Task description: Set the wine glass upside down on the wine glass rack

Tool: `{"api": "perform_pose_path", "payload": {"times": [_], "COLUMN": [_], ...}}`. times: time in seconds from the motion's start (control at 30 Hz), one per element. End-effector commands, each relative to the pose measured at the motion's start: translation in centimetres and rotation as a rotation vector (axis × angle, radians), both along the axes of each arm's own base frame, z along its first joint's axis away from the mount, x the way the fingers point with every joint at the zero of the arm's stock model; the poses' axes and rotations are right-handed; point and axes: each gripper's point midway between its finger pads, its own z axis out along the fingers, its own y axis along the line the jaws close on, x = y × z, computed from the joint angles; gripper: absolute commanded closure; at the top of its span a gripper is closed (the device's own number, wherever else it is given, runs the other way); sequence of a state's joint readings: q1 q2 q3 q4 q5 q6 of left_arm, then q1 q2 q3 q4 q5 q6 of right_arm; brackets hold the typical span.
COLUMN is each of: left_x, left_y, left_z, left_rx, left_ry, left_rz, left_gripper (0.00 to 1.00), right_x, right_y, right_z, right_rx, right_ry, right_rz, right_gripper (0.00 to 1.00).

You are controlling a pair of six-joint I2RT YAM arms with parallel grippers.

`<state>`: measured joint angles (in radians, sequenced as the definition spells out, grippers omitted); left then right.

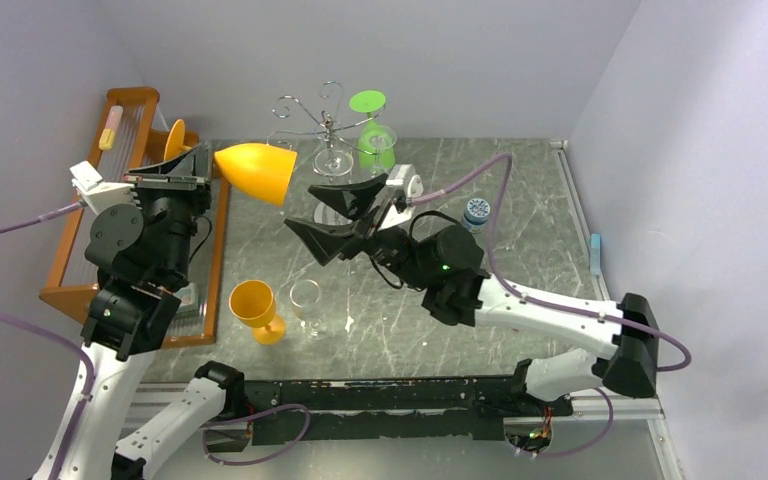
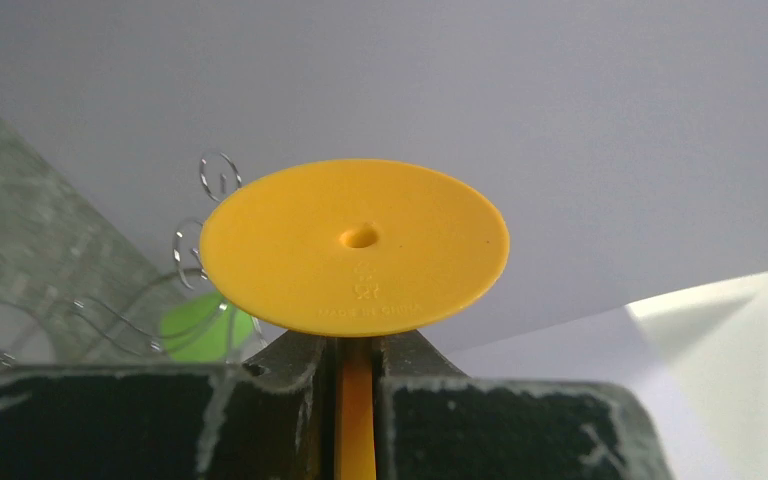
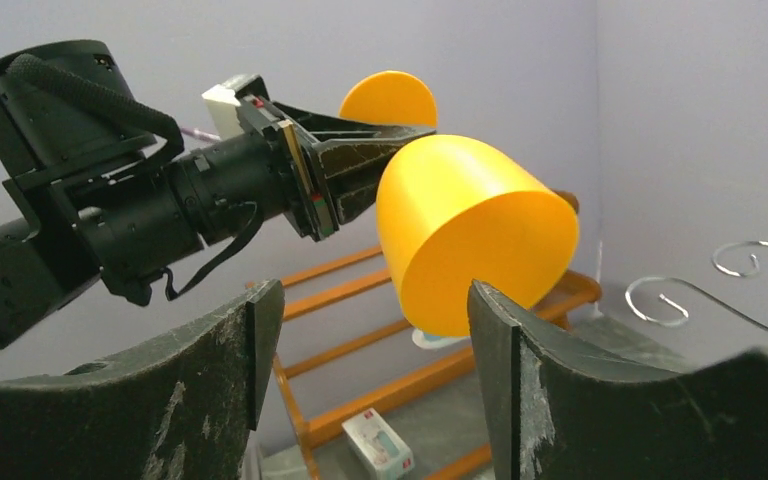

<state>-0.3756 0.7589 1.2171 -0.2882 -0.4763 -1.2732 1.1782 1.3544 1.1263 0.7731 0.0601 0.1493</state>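
- Wine glass (image 1: 257,172) is hanging sideways above the worktop's (image 1: 520,260) far-left corner, left of the wine glass rack (image 1: 327,125).
- Left gripper (image 1: 203,168) is clamping its stem, which is mostly hidden.
- Right gripper (image 1: 345,212) is gaping wide beside the bowl.

The right end effector (image 3: 375,300) is filling the foreground, its two dark, scuffed fingers (image 3: 210,370) standing wide apart. Beyond the gap, the left end effector (image 3: 390,150) is reaching in from the left and pinching the stem of an orange wine glass (image 3: 470,235). The glass is lying tilted, with its open mouth facing down and to the right. An orange wooden rack (image 3: 345,292) is showing behind it. A small white box (image 3: 375,445) is lying on the table (image 3: 440,425). The curled chrome arms of the wine glass rack (image 3: 750,258) are entering at the right.
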Motion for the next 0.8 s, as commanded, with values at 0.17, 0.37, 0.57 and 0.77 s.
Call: {"api": "perform_pose_path", "payload": {"times": [0.17,0.37,0.57,0.77], "left_x": [0.6,0.3,-1.1,-1.3], "left_y": [-0.2,-1.9,-4.8,-7.6], "left_z": [0.4,-0.2,0.7,-0.1], "left_rx": [0.649,0.95,1.161,1.335], "left_ry": [-0.033,-0.151,-0.407,-0.535], "left_rz": [0.043,-0.001,-0.054,-0.153], "left_gripper": [0.95,0.95,0.95,0.95], "right_x": [3.2,4.6,3.7,3.2], "right_y": [-2.4,-3.1,-1.8,-0.2], "right_z": [-1.1,0.5,2.9,4.6], "right_rx": [-0.218,-0.181,-0.126,-0.1], "right_ry": [0.179,0.386,0.505,0.568], "right_rz": [-0.109,0.035,0.179,0.27], "right_gripper": [0.29,0.24,0.22,0.25]}}
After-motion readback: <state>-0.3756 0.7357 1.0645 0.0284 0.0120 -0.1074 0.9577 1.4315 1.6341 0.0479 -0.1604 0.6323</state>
